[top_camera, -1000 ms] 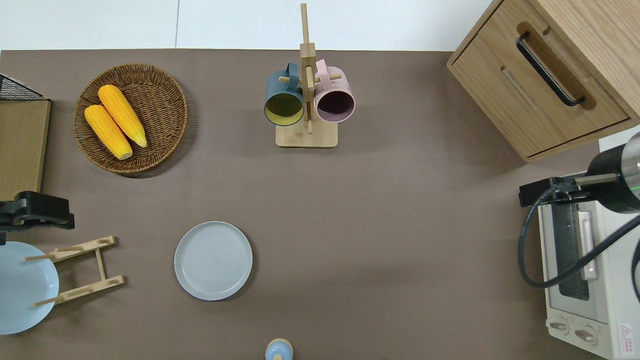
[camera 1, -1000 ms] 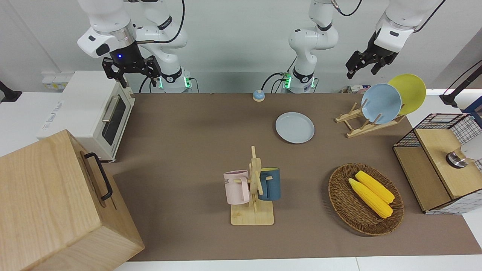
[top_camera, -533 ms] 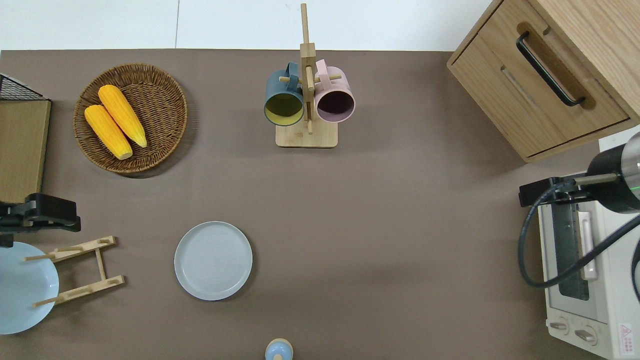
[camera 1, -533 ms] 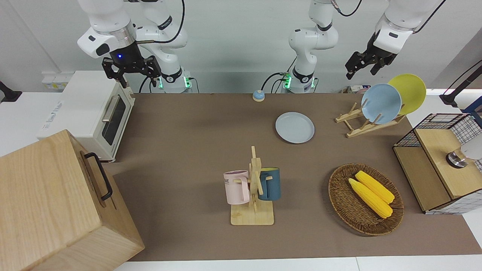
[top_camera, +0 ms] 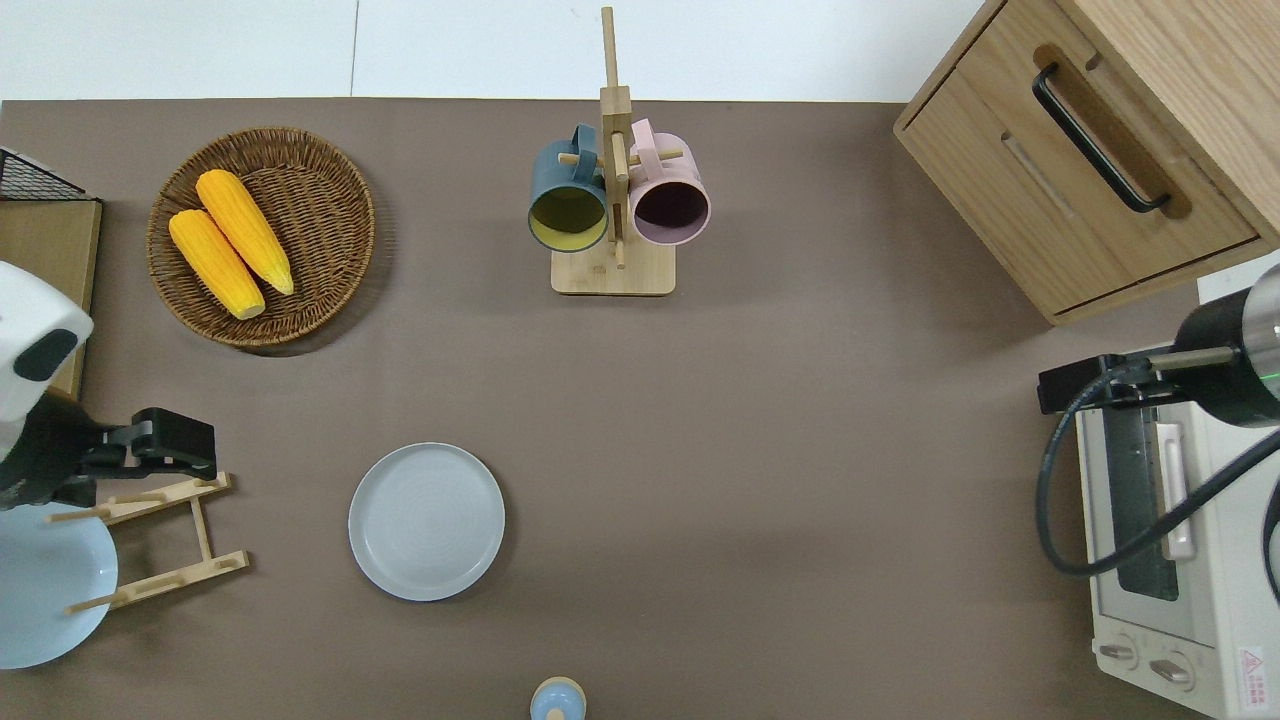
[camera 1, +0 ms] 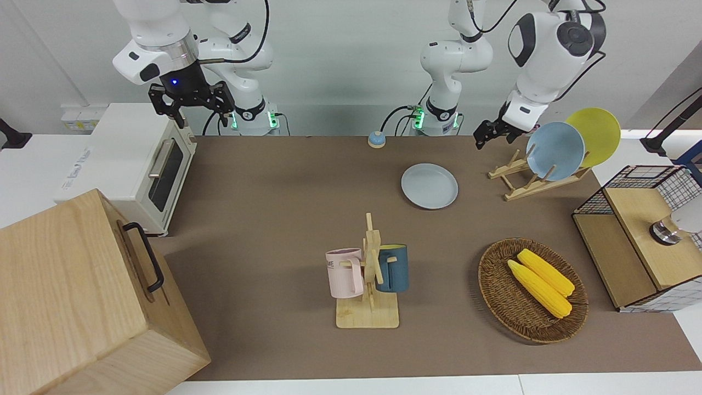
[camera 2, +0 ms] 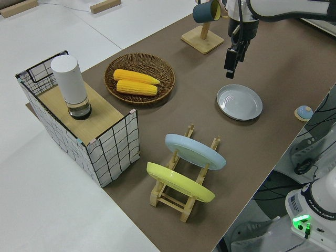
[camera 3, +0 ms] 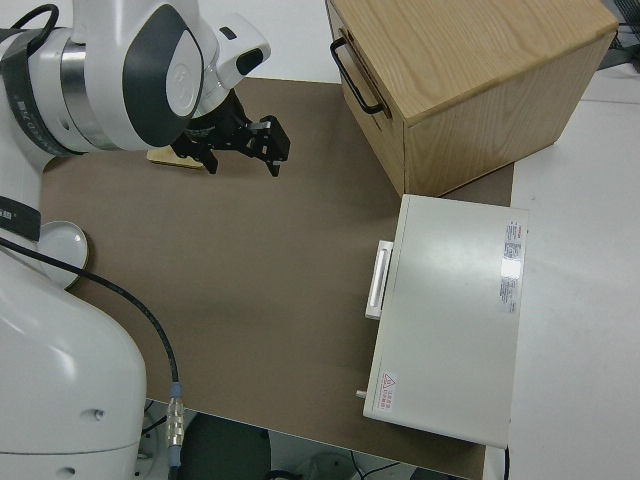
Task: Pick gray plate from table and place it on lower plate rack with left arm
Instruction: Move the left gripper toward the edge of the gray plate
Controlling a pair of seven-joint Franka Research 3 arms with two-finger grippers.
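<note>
The plate lies flat on the table, apart from the left gripper; fingers unclear. Overhead, this gripper hangs over the rack, probably approaching. Right arm is parked.

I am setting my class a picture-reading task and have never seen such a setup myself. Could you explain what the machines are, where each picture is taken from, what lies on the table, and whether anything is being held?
Two white robot arms stand at a brown table. One camera faces them, one looks straight down, and two look from the sides.

On the table lie a gray plate, a wooden rack holding a blue plate and a yellow plate, a basket with two corn cobs, a mug tree with two cups, a wooden cabinet and a small oven.

The left gripper hangs over the rack's end, holding nothing. The gray plate lies untouched. The right arm, with a blue light, is parked; its gripper is open and empty.
</note>
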